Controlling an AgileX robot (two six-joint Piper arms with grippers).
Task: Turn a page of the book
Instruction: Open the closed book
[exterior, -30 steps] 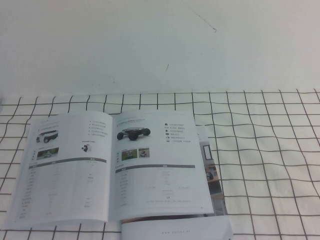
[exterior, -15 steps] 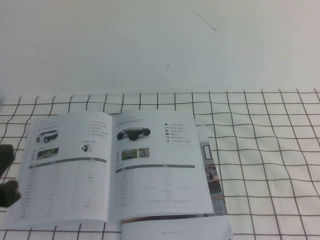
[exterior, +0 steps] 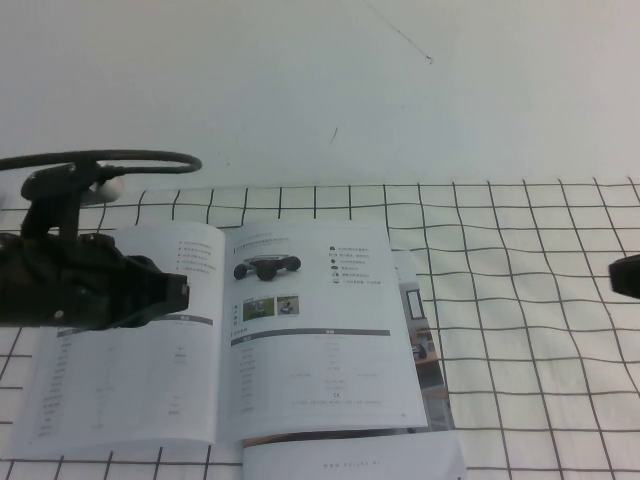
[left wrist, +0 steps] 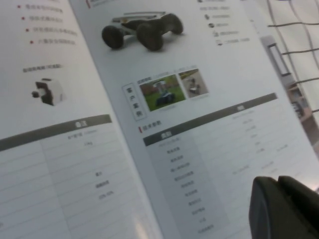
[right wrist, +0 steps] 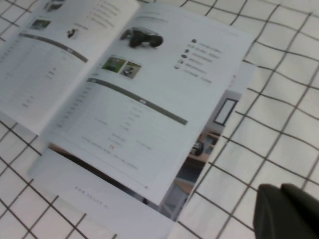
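Note:
The book [exterior: 120, 385] lies open and flat on the grid cloth at the front left. The page [exterior: 320, 330] with the black low wheeled vehicle is its right-hand sheet, lying flat; it also shows in the left wrist view [left wrist: 199, 129] and in the right wrist view [right wrist: 149, 94]. My left gripper [exterior: 183, 293] hovers over the book's left-hand sheet, pointing toward the spine, fingers together and empty [left wrist: 276, 180]. My right gripper [exterior: 620, 275] is at the far right edge over the cloth, well clear of the book, shut and empty [right wrist: 279, 188].
A white cloth with a black grid [exterior: 540, 330] covers the table; a plain white wall stands behind it. Under the page, a sheet with colour photos [exterior: 422, 345] sticks out to the right. A white sheet [exterior: 350, 462] pokes out at the book's front edge.
My left arm has swung in from the left and now reaches over the book's left-hand sheet. My right gripper's tip has appeared at the right edge. The book has not moved.

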